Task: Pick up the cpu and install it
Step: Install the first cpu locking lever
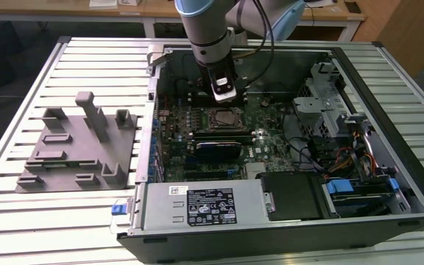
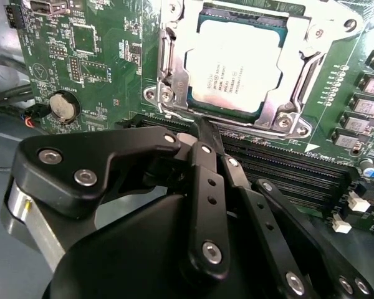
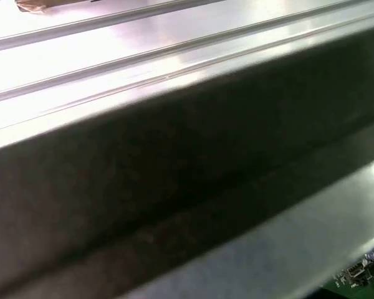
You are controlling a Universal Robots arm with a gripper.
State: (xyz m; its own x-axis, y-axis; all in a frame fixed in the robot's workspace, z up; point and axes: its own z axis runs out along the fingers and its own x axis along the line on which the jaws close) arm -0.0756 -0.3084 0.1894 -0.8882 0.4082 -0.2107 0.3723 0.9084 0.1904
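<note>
The cpu (image 2: 237, 68), a thin square chip with a silvery top plate, lies flat inside the metal-framed socket (image 2: 171, 93) on the green motherboard (image 2: 93, 50). The socket frame lies closed around it. My gripper (image 2: 206, 128) hangs just beside the socket's edge, its black fingers (image 2: 202, 168) pressed together with nothing between them. In the exterior view the arm reaches down into the open computer case, with the gripper (image 1: 224, 104) right above the socket (image 1: 223, 117).
A grey fixture plate with upright posts (image 1: 79, 143) sits at the exterior view's left on the slatted table. Inside the case are the power supply (image 1: 197, 204), drive cages (image 1: 344, 127), memory slots (image 2: 287, 168) and a coin battery (image 2: 63, 106). A metal case wall (image 3: 174, 187) lies close in the first wrist view.
</note>
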